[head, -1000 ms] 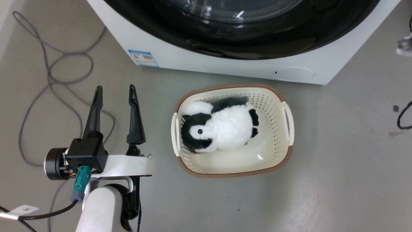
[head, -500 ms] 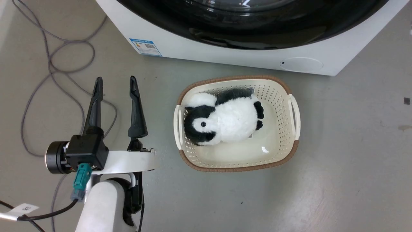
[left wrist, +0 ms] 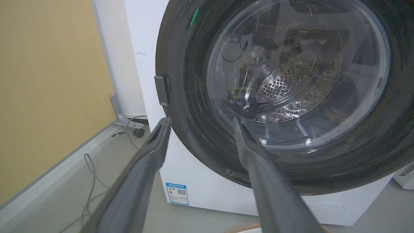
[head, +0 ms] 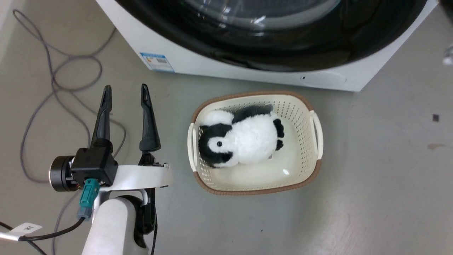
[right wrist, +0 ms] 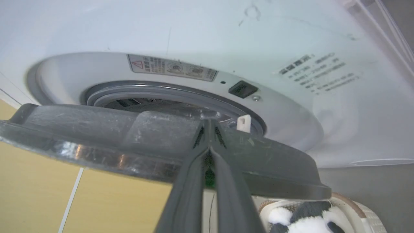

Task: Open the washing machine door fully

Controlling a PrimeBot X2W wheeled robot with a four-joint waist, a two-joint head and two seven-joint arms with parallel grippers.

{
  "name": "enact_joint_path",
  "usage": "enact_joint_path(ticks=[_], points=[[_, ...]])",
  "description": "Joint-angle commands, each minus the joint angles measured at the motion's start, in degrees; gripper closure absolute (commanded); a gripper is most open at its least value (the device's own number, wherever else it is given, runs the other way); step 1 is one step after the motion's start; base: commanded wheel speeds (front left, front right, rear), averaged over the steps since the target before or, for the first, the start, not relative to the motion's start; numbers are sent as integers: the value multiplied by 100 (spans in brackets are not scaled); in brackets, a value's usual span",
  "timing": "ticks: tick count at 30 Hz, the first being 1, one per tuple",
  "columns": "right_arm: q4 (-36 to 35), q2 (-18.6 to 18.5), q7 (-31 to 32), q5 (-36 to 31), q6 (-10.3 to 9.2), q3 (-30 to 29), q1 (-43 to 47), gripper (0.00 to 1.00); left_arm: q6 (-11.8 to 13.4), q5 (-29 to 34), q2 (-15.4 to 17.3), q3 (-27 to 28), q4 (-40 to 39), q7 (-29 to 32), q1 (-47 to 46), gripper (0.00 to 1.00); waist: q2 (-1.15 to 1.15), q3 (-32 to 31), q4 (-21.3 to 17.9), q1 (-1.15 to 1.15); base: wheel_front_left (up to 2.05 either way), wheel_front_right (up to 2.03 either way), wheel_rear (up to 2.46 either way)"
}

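Observation:
The washing machine door (head: 269, 46) is a glossy black disc across the top of the head view. In the left wrist view the door (left wrist: 291, 97) shows its clear glass bowl with the steel drum behind it. My left gripper (head: 125, 86) hovers over the floor left of the basket, open and holding nothing, with its fingers (left wrist: 201, 120) pointing at the door's lower left. In the right wrist view the door (right wrist: 97, 139) stands ajar, edge-on, off the machine's white front (right wrist: 226, 38). My right gripper (right wrist: 208, 129) is shut, its tips against the door's inner side near the white latch (right wrist: 244, 123).
A cream laundry basket (head: 254, 95) holding a plush penguin (head: 244, 141) sits on the grey floor just before the machine. Grey cables (head: 53, 81) loop over the floor at the left. A yellow wall (left wrist: 48, 81) stands left of the machine.
The head camera swayed up and back down. The door's black rim now reaches nearer the round cap on the machine's base. The left gripper stays as it was.

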Motion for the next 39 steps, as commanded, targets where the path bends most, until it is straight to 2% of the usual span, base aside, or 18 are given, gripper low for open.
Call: enact_joint_path(ticks=[1,11,22,30,39], points=[[-274,402,201,68,88,273,173,100,-45,40,4,44,26,-32,78,0,0,-167,-65,0,0,0,0],[-835,568,96,207,88,394,989,100,-143,94,4,113,133,-32,359,0,0,-648,-243,0,0,0,0],[-1459,742,304,362,88,697,1956,100,-197,113,4,154,206,-32,602,0,0,-1078,-328,0,0,0,0],[-2416,779,487,539,88,890,3000,100,-228,118,4,205,259,-32,794,0,0,-1350,-352,0,0,0,0],[-3010,925,521,581,88,1081,3727,100,-283,130,4,197,331,-32,977,0,0,-1603,-341,0,0,0,0]])
